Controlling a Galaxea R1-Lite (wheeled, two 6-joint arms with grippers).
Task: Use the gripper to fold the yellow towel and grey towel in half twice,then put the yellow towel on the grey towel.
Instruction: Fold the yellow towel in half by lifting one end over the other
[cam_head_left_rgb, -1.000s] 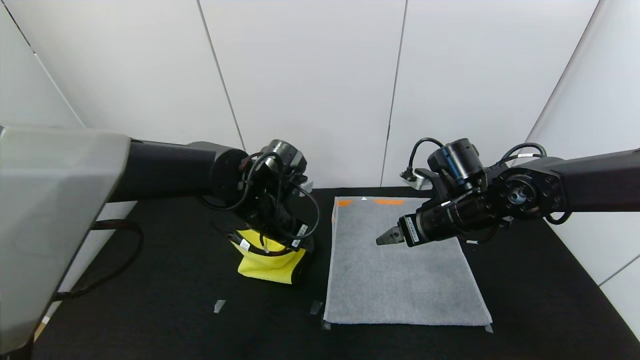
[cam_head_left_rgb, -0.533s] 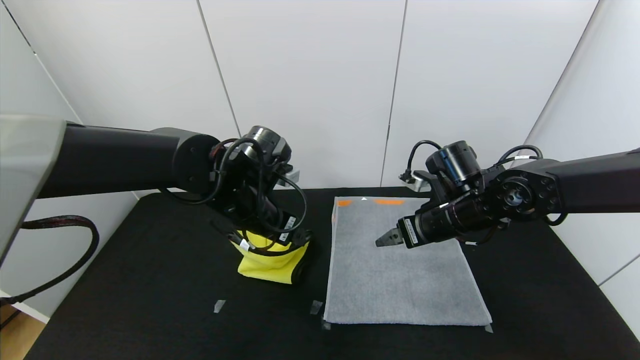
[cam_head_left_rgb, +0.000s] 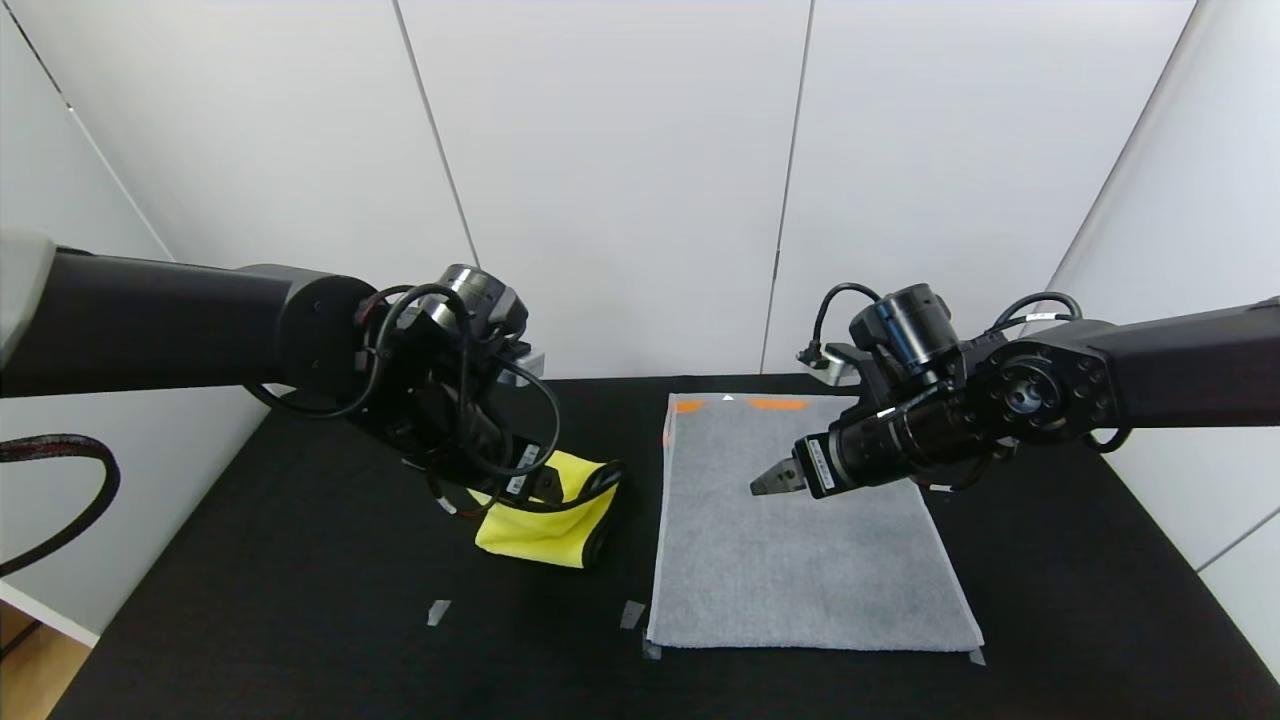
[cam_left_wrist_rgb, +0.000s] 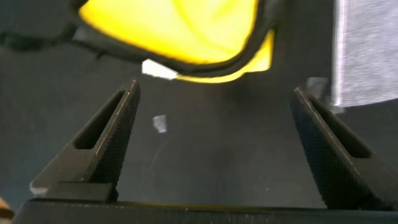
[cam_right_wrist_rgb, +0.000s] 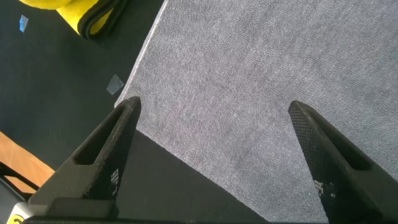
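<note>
Head view: grey towel (cam_head_left_rgb: 800, 540) lies lengthwise, orange band far; both hands gape wide, holding nothing.

I am looking into a robot test room, like a lab. Plain white wall panels (cam_head_left_rgb: 620, 170) stand all around, with thin lines between them. My table (cam_head_left_rgb: 300, 620) has a flat black top with small bits of tape (cam_head_left_rgb: 438, 611) stuck on it as marks. It does not look like a home.
</note>
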